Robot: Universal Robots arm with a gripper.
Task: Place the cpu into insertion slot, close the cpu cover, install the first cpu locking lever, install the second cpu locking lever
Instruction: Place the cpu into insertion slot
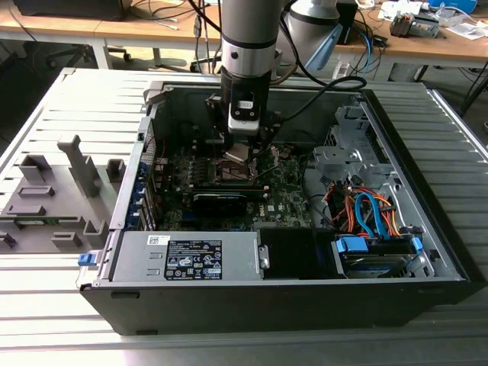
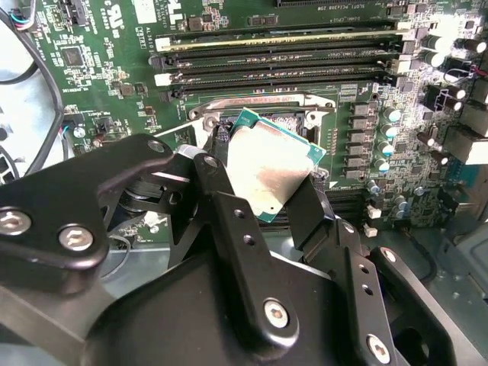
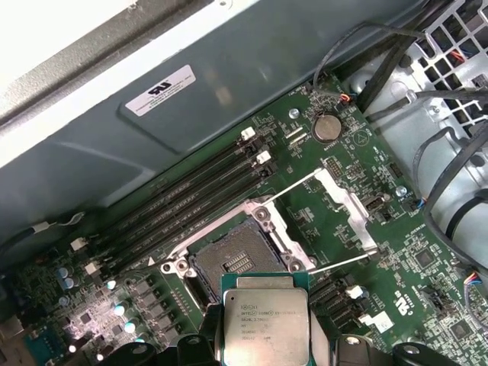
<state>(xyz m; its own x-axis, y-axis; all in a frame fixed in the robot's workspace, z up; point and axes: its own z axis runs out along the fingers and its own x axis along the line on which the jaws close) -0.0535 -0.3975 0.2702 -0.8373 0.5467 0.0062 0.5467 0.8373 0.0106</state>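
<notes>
Inside the open computer case, in the upper middle of the exterior view, the arm's gripper hung low over the green motherboard. From where I stood it had a firm pinch on the cpu, one black finger on each of two opposite edges. In the second wrist view the gripper held the cpu tilted, pale metal top showing and one green corner out past the fingers. In the first wrist view the cpu sat just beside the insertion slot and not in it. The slot lay bare, its dark square recess open inside the silvery rim. The cpu cover was swung back off the slot, and the two thin wire locking levers stood raised and unhooked. Long black memory slots ran alongside the slot. Toward the lower left of the exterior view a grey power supply filled the near corner of the case. A grey fixture rested on the slatted table at the exterior view's left.
</notes>
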